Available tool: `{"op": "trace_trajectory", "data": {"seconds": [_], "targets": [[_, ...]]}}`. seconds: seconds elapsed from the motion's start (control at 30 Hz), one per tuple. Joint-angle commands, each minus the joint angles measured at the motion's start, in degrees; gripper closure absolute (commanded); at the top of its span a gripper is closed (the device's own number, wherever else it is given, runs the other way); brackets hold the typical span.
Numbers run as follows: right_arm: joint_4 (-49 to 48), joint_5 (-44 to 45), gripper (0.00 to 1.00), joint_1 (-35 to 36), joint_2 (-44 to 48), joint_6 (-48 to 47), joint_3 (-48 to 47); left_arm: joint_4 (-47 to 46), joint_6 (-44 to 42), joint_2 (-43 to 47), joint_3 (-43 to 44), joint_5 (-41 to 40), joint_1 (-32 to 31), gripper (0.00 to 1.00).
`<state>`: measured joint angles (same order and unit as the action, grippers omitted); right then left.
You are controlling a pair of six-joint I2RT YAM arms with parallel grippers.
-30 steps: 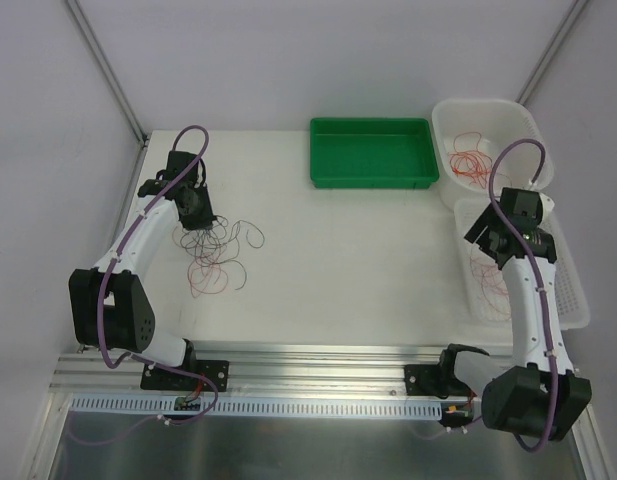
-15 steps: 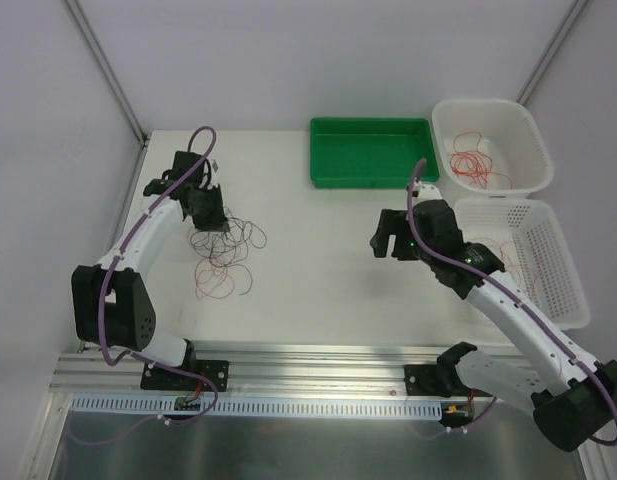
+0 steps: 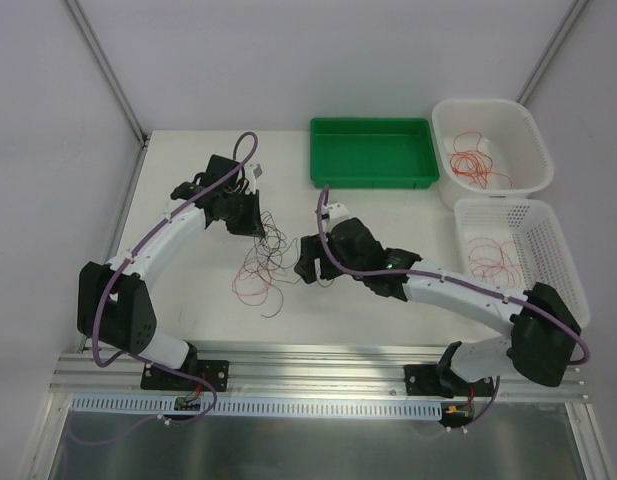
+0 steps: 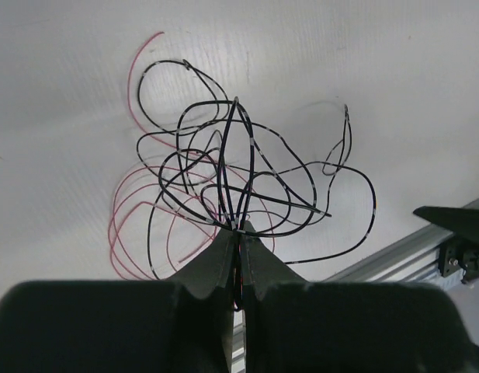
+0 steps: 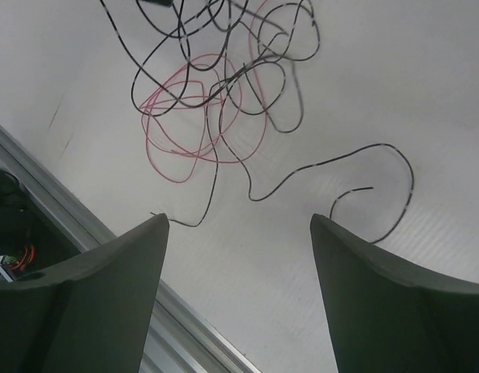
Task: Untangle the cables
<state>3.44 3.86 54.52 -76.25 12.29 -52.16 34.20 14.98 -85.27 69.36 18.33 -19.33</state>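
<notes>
The cables [image 3: 262, 268] are a loose tangle of thin black and red wires on the white table, left of centre. My left gripper [image 3: 251, 216] is at the tangle's far edge. In the left wrist view the left gripper [image 4: 239, 230] is shut on a bunch of black cable strands, and the loops [image 4: 223, 167] fan out below it with red loops [image 4: 123, 233] to the left. My right gripper [image 3: 306, 264] hovers just right of the tangle. In the right wrist view the right gripper [image 5: 239, 221] is open over bare table, with the cables [image 5: 223, 97] ahead of its fingers.
A green tray [image 3: 373, 183] stands at the back centre. To the right are a white tub [image 3: 488, 103] and a white basket [image 3: 508, 204], each holding red wires. An aluminium rail [image 3: 318, 355] runs along the table's near edge.
My right arm has swung from over the white basket to the table's middle, beside the tangle. My left gripper has moved right, dragging the cables with it.
</notes>
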Motion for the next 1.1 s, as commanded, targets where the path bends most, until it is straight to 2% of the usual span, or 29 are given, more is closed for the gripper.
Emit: {"op": "trace_trajectory", "data": {"seconds": [0.0, 0.23, 0.43, 0.77, 0.83, 0.93, 0.97, 1.03, 1.07], "targets": [[-9.15, 2.63, 0.23, 3.56, -6.78, 2.30, -3.55, -1.06, 0.48, 1.78, -0.90, -5.05, 0.79, 1.00], [-18.37, -3.33, 0.26, 4.01, -16.46, -2.62, -6.90, -0.18, 0.57, -0.15, -0.37, -5.14, 0.88, 1.00], [-19.17, -9.74, 0.31, 4.10, -22.09, -10.27, -10.85, 0.26, 0.22, 0.11, -0.19, -6.46, 0.96, 1.00], [-20.23, -16.25, 0.41, 4.10, -29.04, -11.50, -12.97, 0.79, 0.31, -0.33, 0.16, -8.40, 1.49, 1.00], [-20.67, -16.86, 0.46, 4.10, -29.57, -11.50, -12.70, 0.87, 0.40, -0.24, 0.25, -8.31, 1.93, 1.00], [-21.11, -17.74, 0.59, 4.01, -29.66, -11.77, -12.09, 0.96, 0.40, -0.15, 0.25, -8.31, 2.54, 1.00], [-21.02, -17.92, 0.69, 4.01, -29.31, -11.94, -11.74, 0.87, 0.31, -0.07, 0.25, -8.48, 2.72, 1.00], [-19.97, -18.10, 0.80, 4.01, -27.22, -11.86, -11.12, 0.87, 0.31, -0.07, 0.25, -9.44, 3.33, 1.00], [-19.36, -18.01, 0.88, 4.01, -26.07, -12.38, -10.68, 0.96, 0.31, -0.07, 0.33, -9.62, 3.60, 1.00]]}}
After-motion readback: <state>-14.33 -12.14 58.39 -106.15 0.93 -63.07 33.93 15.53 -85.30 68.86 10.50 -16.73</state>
